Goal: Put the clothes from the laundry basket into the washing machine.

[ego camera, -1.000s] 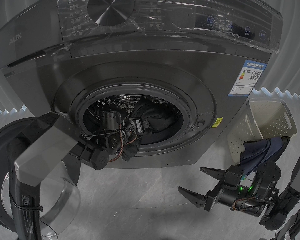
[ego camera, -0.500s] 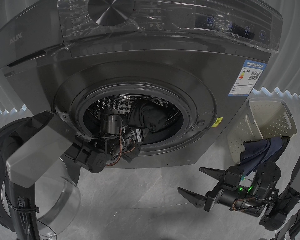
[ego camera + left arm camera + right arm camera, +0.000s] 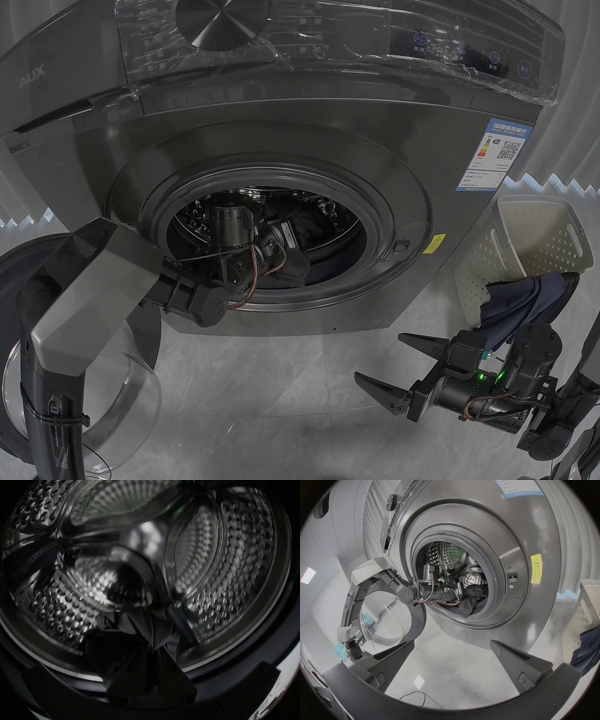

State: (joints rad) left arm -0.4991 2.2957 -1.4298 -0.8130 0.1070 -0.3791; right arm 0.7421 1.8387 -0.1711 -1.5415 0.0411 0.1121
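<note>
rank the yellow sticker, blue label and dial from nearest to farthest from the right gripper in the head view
From the right gripper:
1. Yellow sticker, low on the washer front, right side.
2. Blue label, higher up the same side.
3. Dial, at the very top, toward the left.

Garment (image 3: 140,642) in drum (image 3: 237,558) — basket (image 3: 544,237) rightward

One washing machine (image 3: 375,144), one laundry basket (image 3: 544,231), two garments (image 3: 140,642) (image 3: 525,300).
</note>
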